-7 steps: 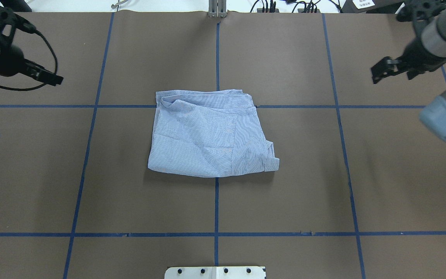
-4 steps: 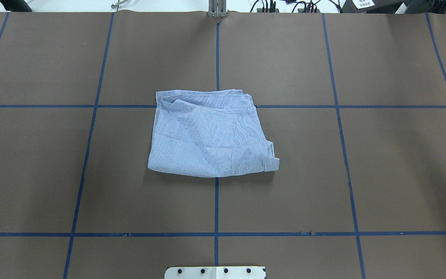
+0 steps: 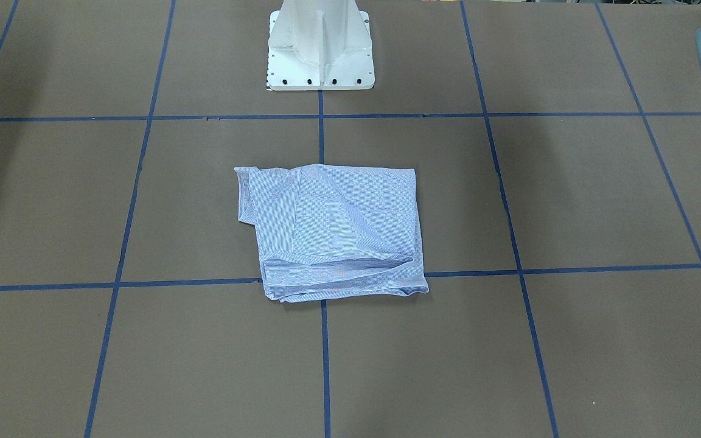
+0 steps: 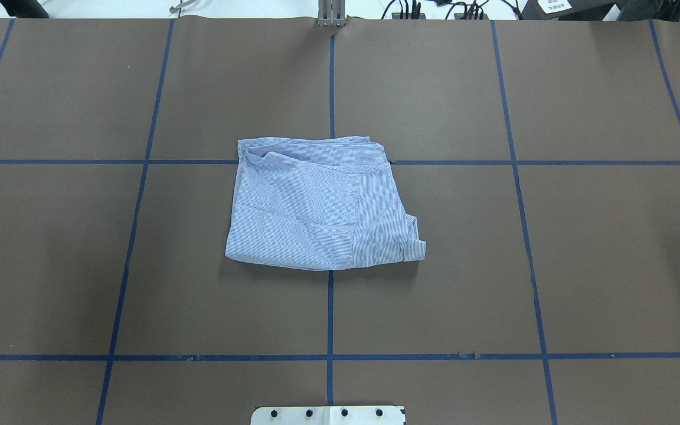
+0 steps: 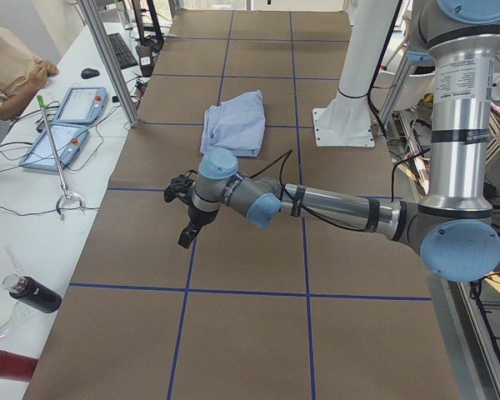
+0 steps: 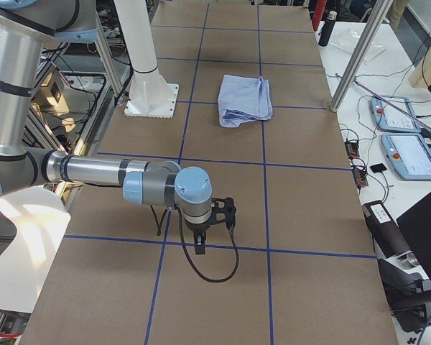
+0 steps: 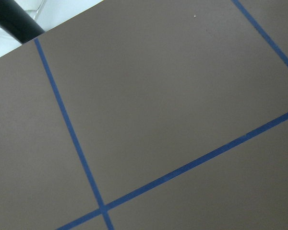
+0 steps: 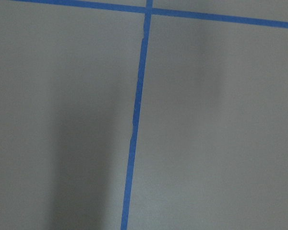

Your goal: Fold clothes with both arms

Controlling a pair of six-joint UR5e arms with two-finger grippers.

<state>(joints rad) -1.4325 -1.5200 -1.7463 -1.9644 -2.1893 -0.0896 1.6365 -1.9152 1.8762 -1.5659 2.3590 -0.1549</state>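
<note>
Shirt [image 4: 322, 203] is folded into a rough rectangle and lies flat mid-table, nothing touching it. In the overhead view its far edge sits along a cross tape line [image 4: 464, 162] and it straddles the centre line. A small flap juts out at the near right corner. Stacked layers show along the edge facing the front camera [image 3: 341, 283].

Table [image 4: 493, 283] is brown with a blue tape grid. White pedestal base [image 3: 320, 45] stands on the robot's side of the shirt, apart from it.

Left gripper [image 5: 188, 232] is well apart from the shirt, out toward the table's left end. Its arm is stretched low and the fingers point down above the brown surface. Only a black sliver of it shows at the front view's edge, so I can't tell whether the fingers are apart or together. It holds nothing.

Right gripper [image 6: 200, 243] mirrors that at the right end, fingers pointing down near a tape line and holding nothing. It shows in a side view only, so I can't tell the finger gap.

Both wrist cams show tabletop and tape, the left one also a black post and white surface past the table edge.

A person [image 5: 4, 71] sits at the side bench by two pendants [image 5: 67, 121].
</note>
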